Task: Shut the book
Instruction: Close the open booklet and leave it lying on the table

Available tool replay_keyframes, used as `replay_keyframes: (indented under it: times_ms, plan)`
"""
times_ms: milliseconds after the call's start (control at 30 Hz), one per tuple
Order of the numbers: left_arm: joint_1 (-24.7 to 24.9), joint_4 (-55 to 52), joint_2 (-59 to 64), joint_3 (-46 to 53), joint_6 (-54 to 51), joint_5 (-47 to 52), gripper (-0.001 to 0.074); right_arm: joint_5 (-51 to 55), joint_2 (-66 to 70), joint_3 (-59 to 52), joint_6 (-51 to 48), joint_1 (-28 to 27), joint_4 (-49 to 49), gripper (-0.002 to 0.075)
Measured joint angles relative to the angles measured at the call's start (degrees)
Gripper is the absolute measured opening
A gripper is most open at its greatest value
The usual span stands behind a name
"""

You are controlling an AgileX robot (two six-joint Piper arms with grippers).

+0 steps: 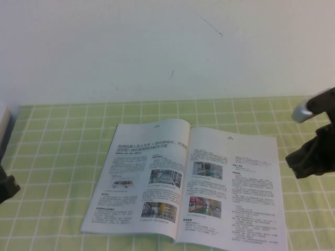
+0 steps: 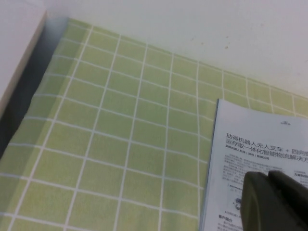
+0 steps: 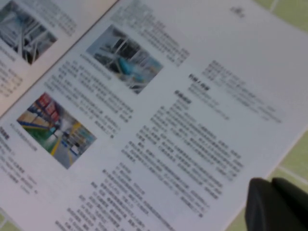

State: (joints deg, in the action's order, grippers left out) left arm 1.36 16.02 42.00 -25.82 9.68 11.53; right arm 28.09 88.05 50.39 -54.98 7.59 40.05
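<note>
While the right gripper (image 1: 310,157) hangs just off the right edge of the book (image 1: 188,183), about level with the middle of the right page, I honestly can't tell if it's open or closed. Same with the left gripper (image 1: 5,187): it's low at the table's left edge, well apart from the book, state unclear.

The right wrist view gets the right page up close, with two colour photos and columns of small print you can't really make out from the high view. The left wrist view catches the left page's top corner and its bold headline, plus a white slab (image 2: 17,43) along the edge of the cloth.

The book itself lies open, face up, on the green checked cloth (image 1: 63,136). It's thin and magazine-like, with white pages, and the left page bows up a bit near the spine.
</note>
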Motion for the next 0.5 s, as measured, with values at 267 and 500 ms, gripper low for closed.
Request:
replay_keyframes:
  times_ms: [267,500]
  plan:
    - [0.00,-0.02,10.27,-0.89,-1.22,-0.95,-0.0004,-3.77,11.41,0.49,-1.20,4.88,1.19,-0.0003]
    - [3.36,-0.02,23.35,-14.23,-12.07,5.88,-0.0004,-3.67,18.14,0.59,-1.23,4.88,1.48,-0.0003]
